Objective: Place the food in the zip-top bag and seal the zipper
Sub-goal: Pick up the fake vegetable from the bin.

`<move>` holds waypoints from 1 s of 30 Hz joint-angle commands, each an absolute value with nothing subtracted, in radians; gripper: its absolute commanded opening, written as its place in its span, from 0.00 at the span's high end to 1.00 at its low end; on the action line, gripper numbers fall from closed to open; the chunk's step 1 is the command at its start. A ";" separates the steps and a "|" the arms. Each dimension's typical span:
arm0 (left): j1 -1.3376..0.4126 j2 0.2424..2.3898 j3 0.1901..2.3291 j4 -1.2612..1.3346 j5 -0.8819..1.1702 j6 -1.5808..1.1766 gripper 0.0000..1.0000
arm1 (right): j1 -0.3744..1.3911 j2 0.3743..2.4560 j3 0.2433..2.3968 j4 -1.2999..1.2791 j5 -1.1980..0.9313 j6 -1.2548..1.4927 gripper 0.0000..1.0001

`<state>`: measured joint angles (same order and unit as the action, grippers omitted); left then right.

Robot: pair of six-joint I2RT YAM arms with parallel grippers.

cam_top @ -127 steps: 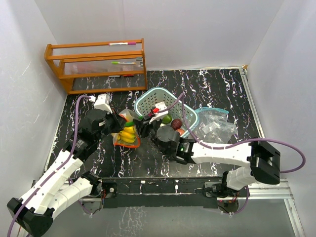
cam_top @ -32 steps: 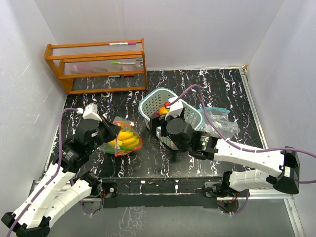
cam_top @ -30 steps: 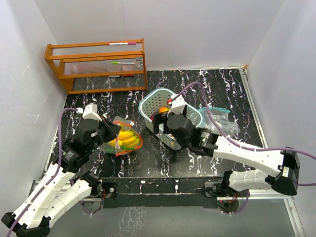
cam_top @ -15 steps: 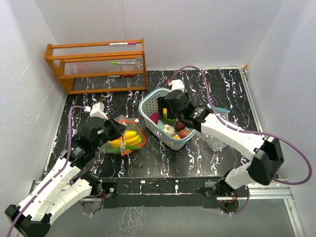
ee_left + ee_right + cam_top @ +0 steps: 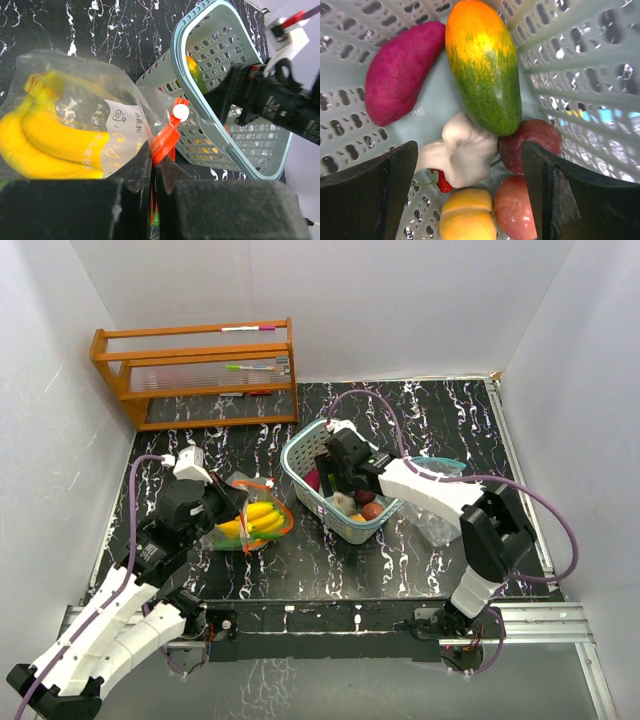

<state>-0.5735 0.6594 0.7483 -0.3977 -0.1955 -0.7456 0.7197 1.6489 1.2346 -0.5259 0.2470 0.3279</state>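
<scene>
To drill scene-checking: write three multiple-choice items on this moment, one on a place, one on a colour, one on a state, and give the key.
1. Where are the bananas?
A on the wooden rack
B inside the zip-top bag
C on the bare table

2. What colour is the curved piece lying beside the mango?
A blue
B magenta
C black

3. How is the right gripper?
A shut on a banana
B shut on a marker
C open over the teal mesh basket's contents

Key:
1 B, their yellow shows through the clear plastic.
2 B, the right wrist view shows it plainly.
3 C, its fingers stand wide apart, gripping nothing.
</scene>
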 commanded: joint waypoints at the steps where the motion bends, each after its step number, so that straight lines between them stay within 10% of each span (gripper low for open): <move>1: -0.579 0.634 0.787 -0.411 -0.243 -0.713 1.00 | 0.717 1.710 1.296 -0.500 0.234 0.290 0.15; 30: -0.585 0.604 0.742 -0.393 -0.273 -0.693 1.00 | 0.714 1.787 1.227 -0.602 -0.100 0.194 0.38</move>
